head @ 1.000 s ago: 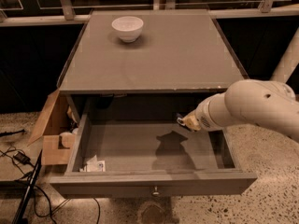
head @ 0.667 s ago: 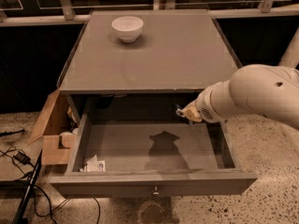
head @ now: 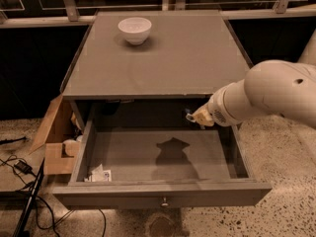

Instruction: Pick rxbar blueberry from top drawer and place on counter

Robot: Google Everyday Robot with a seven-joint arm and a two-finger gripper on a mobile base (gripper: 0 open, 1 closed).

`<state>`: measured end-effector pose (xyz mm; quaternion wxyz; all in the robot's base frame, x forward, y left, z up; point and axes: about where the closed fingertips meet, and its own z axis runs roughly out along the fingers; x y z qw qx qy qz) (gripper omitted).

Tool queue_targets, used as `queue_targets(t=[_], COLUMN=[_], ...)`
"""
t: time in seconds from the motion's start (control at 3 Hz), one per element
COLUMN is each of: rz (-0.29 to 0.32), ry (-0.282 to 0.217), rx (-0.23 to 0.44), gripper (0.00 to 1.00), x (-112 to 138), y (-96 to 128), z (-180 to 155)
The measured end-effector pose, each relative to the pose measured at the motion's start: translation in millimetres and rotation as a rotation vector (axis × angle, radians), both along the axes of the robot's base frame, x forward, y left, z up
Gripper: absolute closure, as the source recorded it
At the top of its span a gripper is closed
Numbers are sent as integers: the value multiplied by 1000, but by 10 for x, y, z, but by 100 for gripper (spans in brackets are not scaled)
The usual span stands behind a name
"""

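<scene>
Grey drawer floor lies bare around a dark shadow (head: 173,149) at its middle, and the gripper (head: 193,116) hangs above it, toward 1 o'clock of the top drawer (head: 83,152), just under the front edge of the counter (head: 163,58). It comes in from 3 o'clock on a thick white arm (head: 269,95). The gripper is together, clamped on something thin.

At its tip, on the 9 o'clock side, a small bluish fleck (head: 189,116) shows against the black hollow beneath the counter. The rxbar blueberry is held there in the gripper, and the fleck belongs to the bar. Nothing of its printing or shape is readable.

A white crumpled paper scrap (head: 101,174) sits in the drawer's 7 o'clock corner, well apart from the gripper. The drawer is pulled fully out, its round knob (head: 164,200) at 6 o'clock. On the counter a white bowl (head: 135,30) stands upright toward 11 o'clock. An open cardboard box (head: 54,139) leans beside the drawer at 9 o'clock, with black cables (head: 22,168) on the speckled floor near it.
</scene>
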<state>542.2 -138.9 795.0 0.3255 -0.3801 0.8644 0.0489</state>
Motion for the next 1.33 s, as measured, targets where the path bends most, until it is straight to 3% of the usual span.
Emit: queue_targets(t=[0.67, 1.0, 1.33], rz=[11, 0, -7], ry=[54, 36, -14], rx=[5, -26, -57], gripper=[100, 100, 100], x=[-96, -100, -27], y=[71, 91, 108], z=[825, 1380, 1699])
